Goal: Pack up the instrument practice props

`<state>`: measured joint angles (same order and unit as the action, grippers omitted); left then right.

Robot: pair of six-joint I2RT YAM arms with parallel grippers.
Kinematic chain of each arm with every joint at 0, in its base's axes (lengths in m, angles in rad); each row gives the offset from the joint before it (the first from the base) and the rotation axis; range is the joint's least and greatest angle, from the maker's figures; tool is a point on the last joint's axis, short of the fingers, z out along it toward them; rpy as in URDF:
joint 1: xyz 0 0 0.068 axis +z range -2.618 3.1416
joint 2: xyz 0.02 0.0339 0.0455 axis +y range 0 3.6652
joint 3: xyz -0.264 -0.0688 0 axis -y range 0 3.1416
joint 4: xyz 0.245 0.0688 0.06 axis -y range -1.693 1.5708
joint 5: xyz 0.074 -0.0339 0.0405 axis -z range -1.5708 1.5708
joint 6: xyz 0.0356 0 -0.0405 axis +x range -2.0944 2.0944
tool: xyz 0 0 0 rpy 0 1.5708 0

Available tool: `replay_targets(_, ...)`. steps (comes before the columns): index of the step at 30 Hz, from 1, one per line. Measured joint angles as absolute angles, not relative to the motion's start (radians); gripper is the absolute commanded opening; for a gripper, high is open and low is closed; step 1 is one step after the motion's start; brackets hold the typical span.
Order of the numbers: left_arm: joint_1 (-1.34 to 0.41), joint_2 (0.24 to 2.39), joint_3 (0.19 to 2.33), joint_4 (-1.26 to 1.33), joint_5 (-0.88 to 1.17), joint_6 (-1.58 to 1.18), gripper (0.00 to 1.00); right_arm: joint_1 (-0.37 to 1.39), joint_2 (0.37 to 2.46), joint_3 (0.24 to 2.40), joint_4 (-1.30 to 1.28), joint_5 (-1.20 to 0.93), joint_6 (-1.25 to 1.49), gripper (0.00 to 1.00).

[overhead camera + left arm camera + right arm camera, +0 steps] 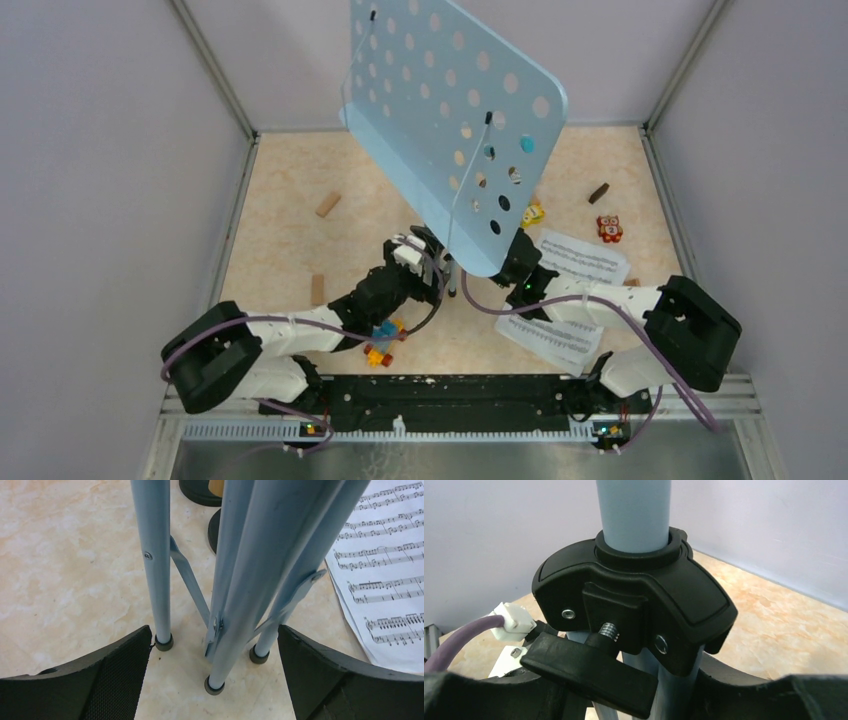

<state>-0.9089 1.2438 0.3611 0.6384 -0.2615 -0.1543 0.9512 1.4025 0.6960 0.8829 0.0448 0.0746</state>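
We hold our left gripper (214, 630) wide open, straddling the drawn-in tripod legs (160, 555) just above their rubber feet (164, 642), ready, we judge, to gather them. Our right gripper (634, 700) sits at the black moulded collar (634, 595) by its threaded wing knob (589, 672); whether it pinches anything we cannot tell. The music rack (440, 90) stands upright mid-way along the marbled table (290, 180): a pale-blue perforated panel on smooth painted tubes with thin riveted braces. White sheet-music pages (390, 570) lie flat just beside it.

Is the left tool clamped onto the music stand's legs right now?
No, the left tool is open: its black fingers stand clear on either side of the pale-blue tripod legs, with gaps showing between.
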Motion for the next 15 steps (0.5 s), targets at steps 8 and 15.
replay_targets(8,-0.916,1.342,0.401,0.726,-0.253,-0.155,0.99,0.925,1.359,0.696,0.809,0.059,0.104,0.00)
replay_targets(15,-0.909,1.344,0.371,0.808,-0.183,-0.073,0.99,0.928,1.328,0.695,0.757,0.035,0.111,0.00)
